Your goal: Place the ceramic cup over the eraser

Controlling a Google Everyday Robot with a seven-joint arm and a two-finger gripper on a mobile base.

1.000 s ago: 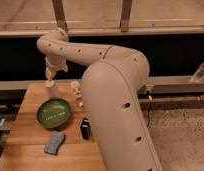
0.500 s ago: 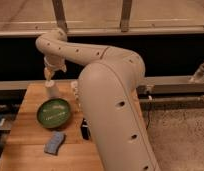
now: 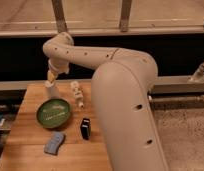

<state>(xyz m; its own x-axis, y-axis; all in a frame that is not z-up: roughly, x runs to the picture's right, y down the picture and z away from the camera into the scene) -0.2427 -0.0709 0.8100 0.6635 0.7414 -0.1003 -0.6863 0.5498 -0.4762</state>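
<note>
Jaws over upright ceramic cup (image 3: 52, 90); eraser (image 3: 85, 128) lengthwise near-to-far

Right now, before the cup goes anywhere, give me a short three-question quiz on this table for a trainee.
1. True or false: the ceramic cup already covers the eraser.
2. Fill in: in the camera view, the eraser stands to the ____ of the green bowl.
3. Pick one. The gripper is: A) over the green bowl; B) just above the ceramic cup, at the back left of the table; C) beside the sponge.

Key: 1 false, they stand apart; 2 right; 3 B.
</note>
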